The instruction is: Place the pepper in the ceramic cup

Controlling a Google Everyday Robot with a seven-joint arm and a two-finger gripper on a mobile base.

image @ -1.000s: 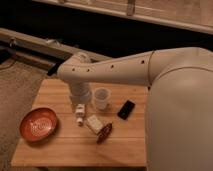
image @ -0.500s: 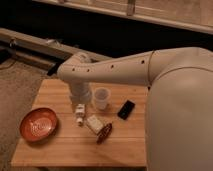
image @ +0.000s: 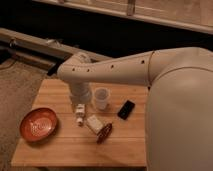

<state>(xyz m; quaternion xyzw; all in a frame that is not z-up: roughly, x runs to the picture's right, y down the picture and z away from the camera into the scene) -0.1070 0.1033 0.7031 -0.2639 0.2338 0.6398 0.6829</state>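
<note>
The pepper (image: 104, 133) lies diagonally on the worktop (image: 60, 150), across the white bottle (image: 93, 123) from the end effector (image: 80, 116), whose open-or-closed state cannot be determined.

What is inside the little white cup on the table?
Nothing shows inside the ceramic cup; its bottom is hidden by the near wall. The pepper lies on the table in front of it. The pincer hangs just beside the cup.
</note>
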